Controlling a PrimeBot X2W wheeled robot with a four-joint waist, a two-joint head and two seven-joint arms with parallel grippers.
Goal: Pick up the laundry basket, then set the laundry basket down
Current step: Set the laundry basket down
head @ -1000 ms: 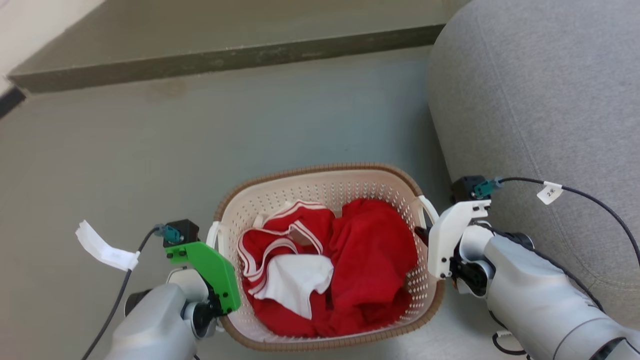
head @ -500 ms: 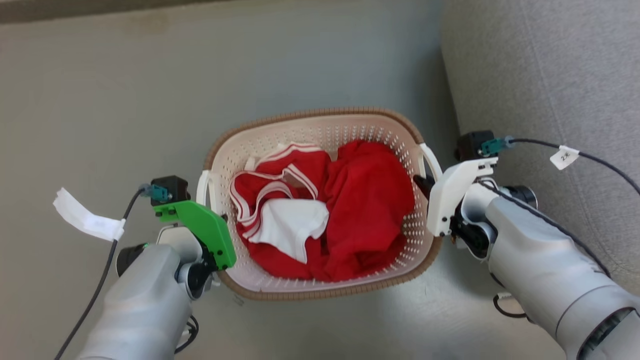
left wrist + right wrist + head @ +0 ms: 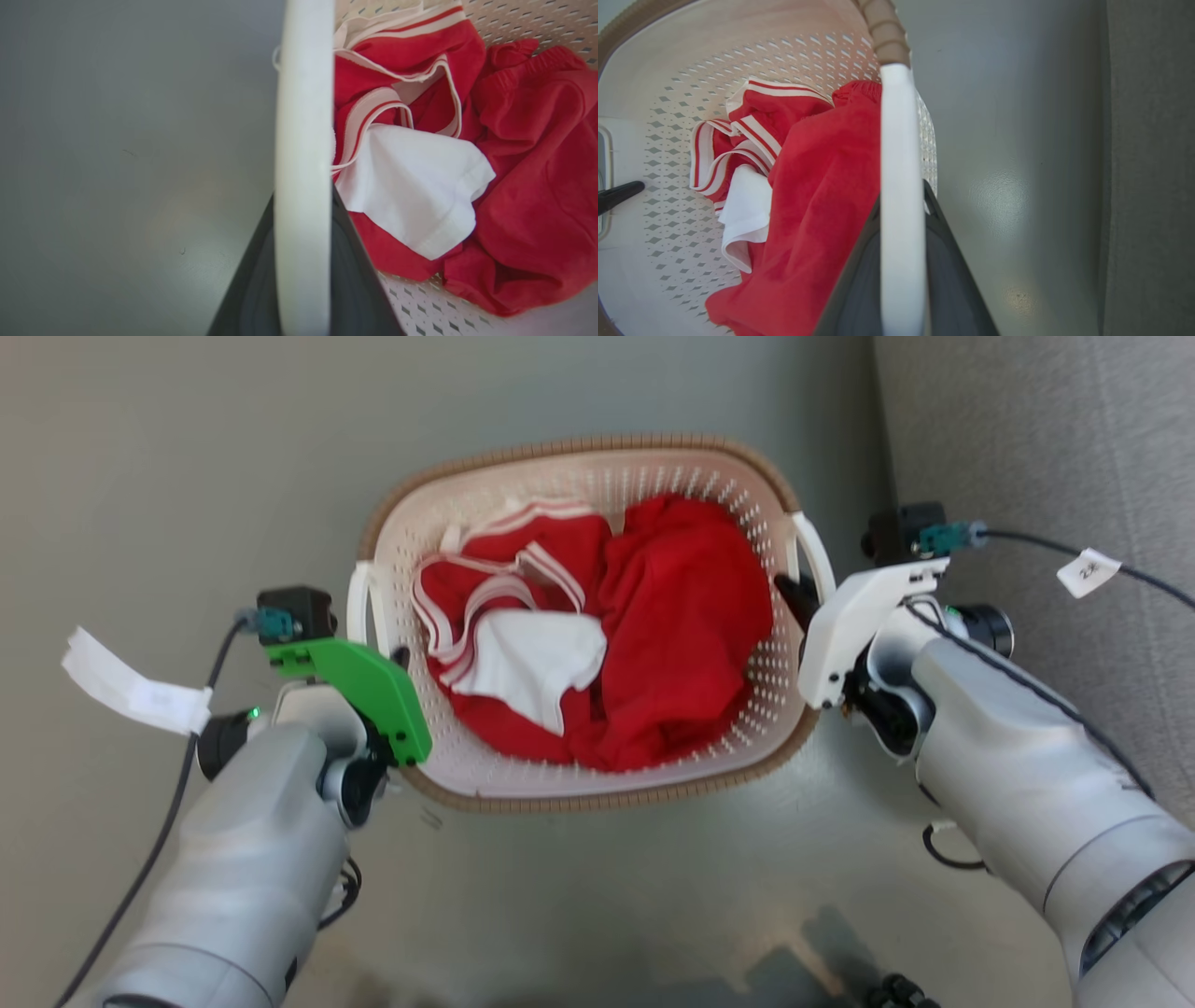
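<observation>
Cream perforated laundry basket [image 3: 780, 695], brown woven rim [image 3: 579, 801]; red clothes [image 3: 686, 616], white stripes.

Head camera overhead; wrist cameras hug laundry basket [image 3: 672, 476].

One basket [image 3: 579, 457] has two handles, the left handle [image 3: 358, 607] at its 9 o'clock and the right handle [image 3: 814, 553] at 3 o'clock. There are two grippers, the left gripper [image 3: 400, 658] at 9 and the right gripper [image 3: 792, 593] at 3. Inside, as far as the folds allow a count, lie three cloths: one striped red cloth [image 3: 504, 546] at 10 o'clock, one plain red cloth [image 3: 686, 616] at 3 and one white cloth [image 3: 532, 658] at 8. Outside are two cables, the left cable [image 3: 177, 793] and the right cable [image 3: 1027, 537], two tags, the left tag [image 3: 131, 686] and the right tag [image 3: 1088, 571], and one grey cushion [image 3: 1046, 448] at 2 o'clock.
</observation>
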